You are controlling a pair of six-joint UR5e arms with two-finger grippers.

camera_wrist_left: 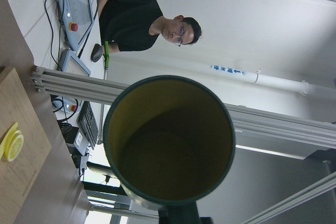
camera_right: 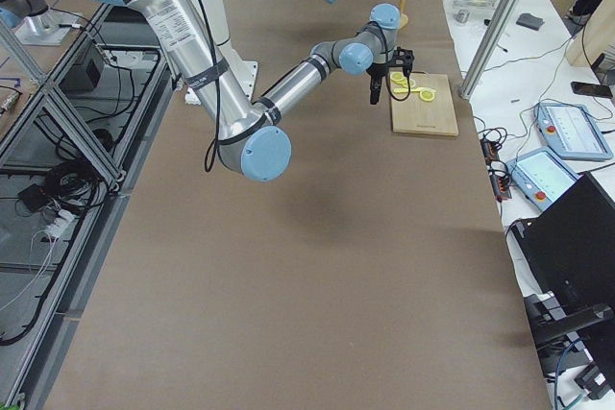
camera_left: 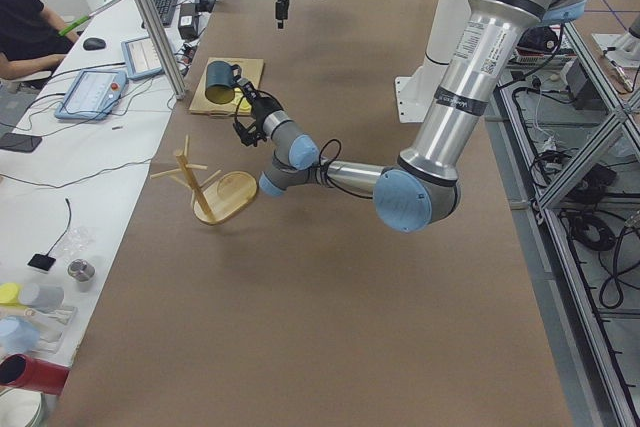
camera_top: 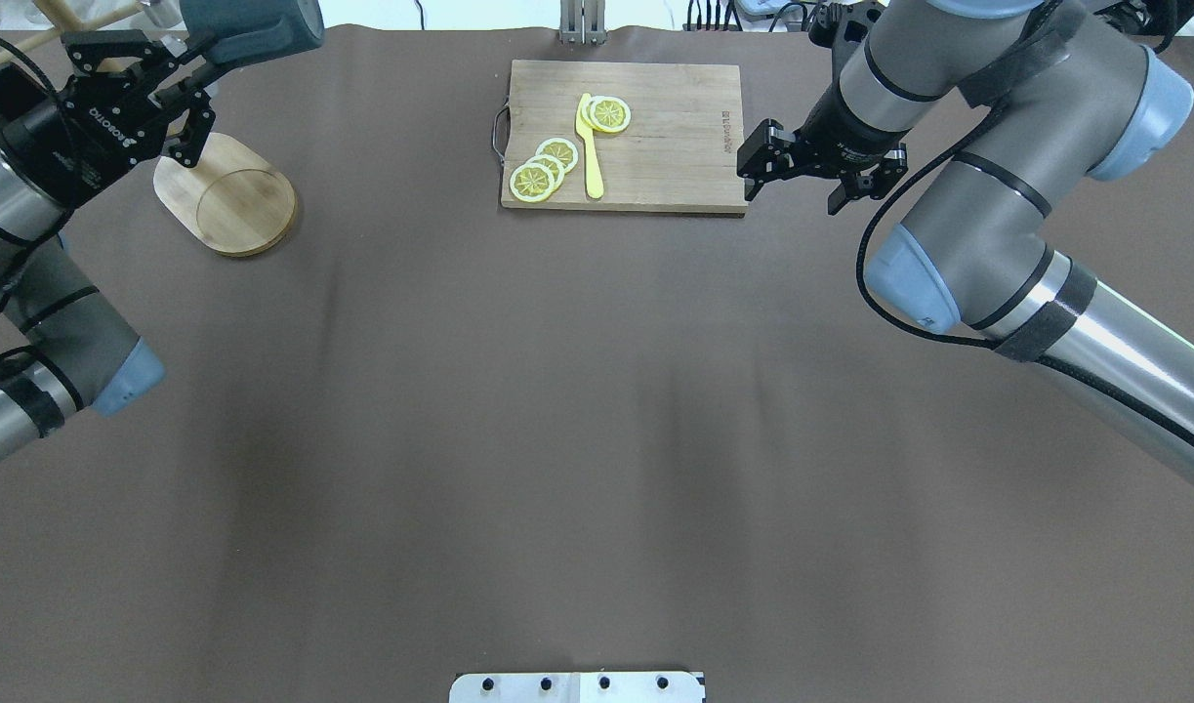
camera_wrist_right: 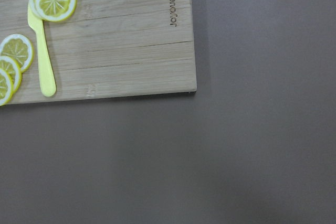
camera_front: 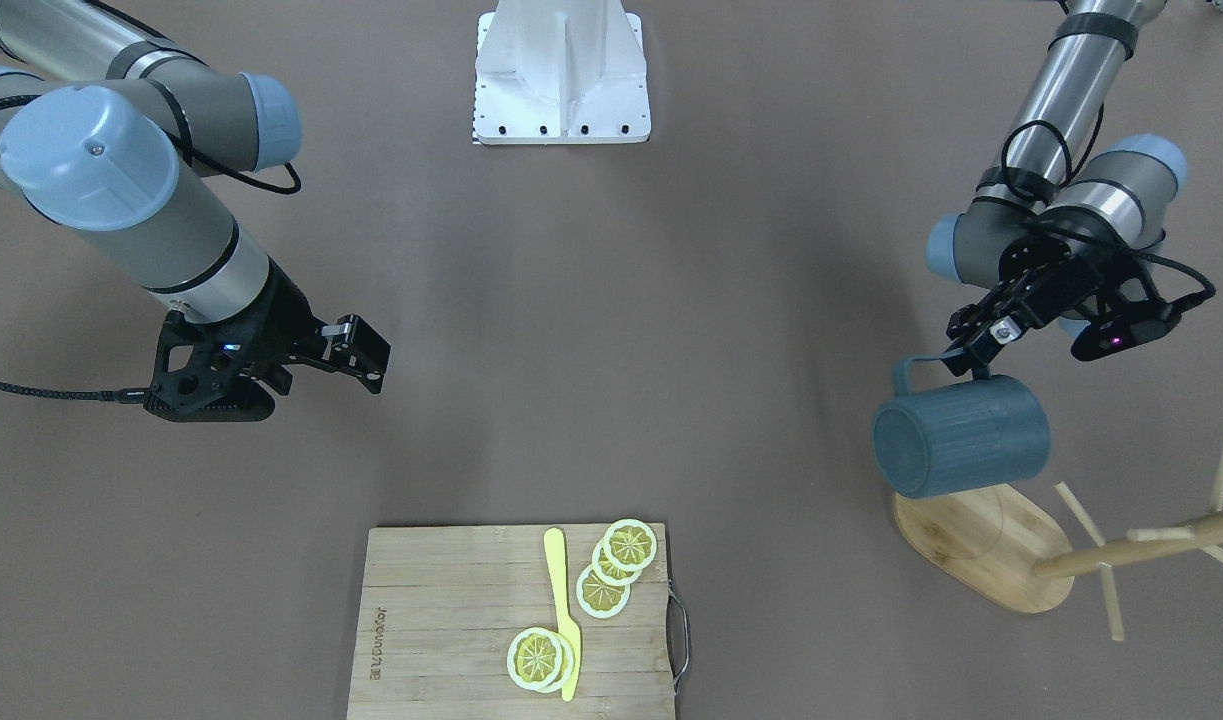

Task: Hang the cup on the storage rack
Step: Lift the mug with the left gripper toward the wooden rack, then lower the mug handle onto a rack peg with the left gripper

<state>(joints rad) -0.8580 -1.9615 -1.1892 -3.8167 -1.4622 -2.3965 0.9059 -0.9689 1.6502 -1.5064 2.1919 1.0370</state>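
The left wrist view and the left view show the cup's yellowish inside; the front view gives its ribbed outside and flat bottom. There is one cup, one rack, one cutting board, one yellow knife and, it seems, five overlapping lemon slices. The cup hangs at frame right over the rack's base, its long axis level and its bottom toward frame left. The left tool is clamped on it by the handle. The right tool is spread open and empty above the desk.

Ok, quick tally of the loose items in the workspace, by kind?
cup: 1
storage rack: 1
cutting board: 1
yellow knife: 1
lemon slices: 5, some overlapping
Total: 9
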